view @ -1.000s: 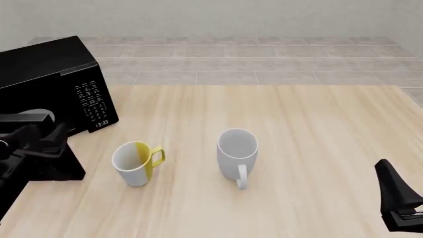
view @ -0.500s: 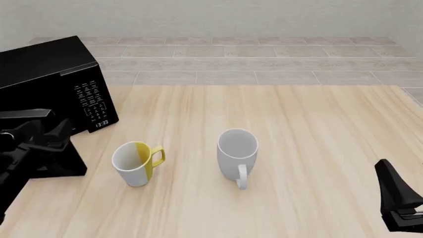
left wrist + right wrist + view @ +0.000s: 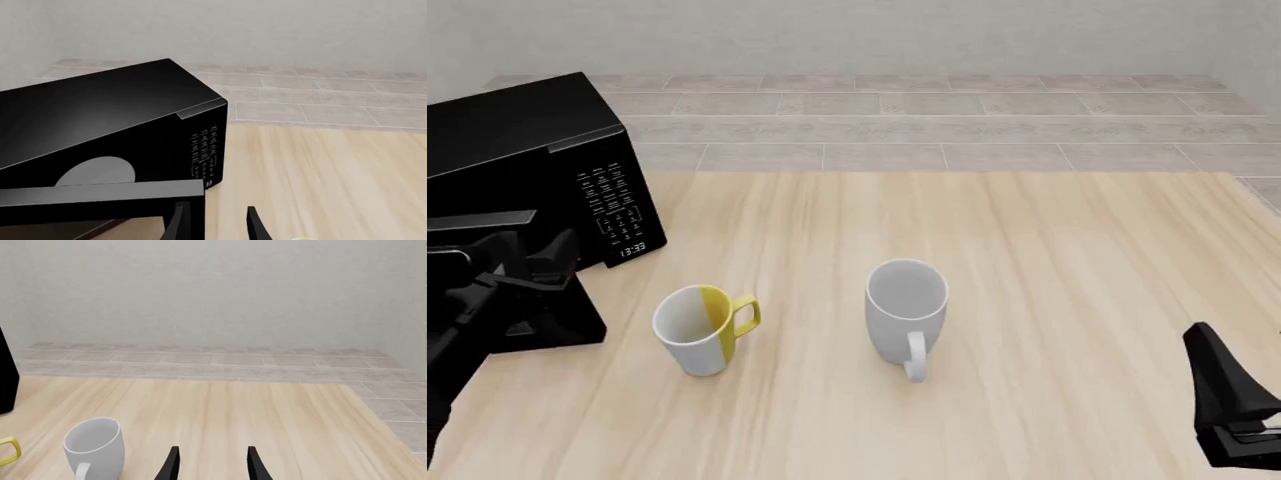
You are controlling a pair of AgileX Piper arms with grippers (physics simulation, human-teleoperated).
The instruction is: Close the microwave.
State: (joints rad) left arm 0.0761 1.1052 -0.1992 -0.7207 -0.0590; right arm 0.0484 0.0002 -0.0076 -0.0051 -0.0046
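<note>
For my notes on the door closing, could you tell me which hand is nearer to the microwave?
Left. The left hand is at the microwave door; the right hand sits across the table, far from it.

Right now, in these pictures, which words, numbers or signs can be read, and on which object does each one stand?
"13:33": clock display at the bottom of the keypad panel on the microwave; in the left wrist view only "33" shows.
Keypad buttons: white marks, too small to read.
Yellow and white mug: no text.
White mug: no text.
</note>
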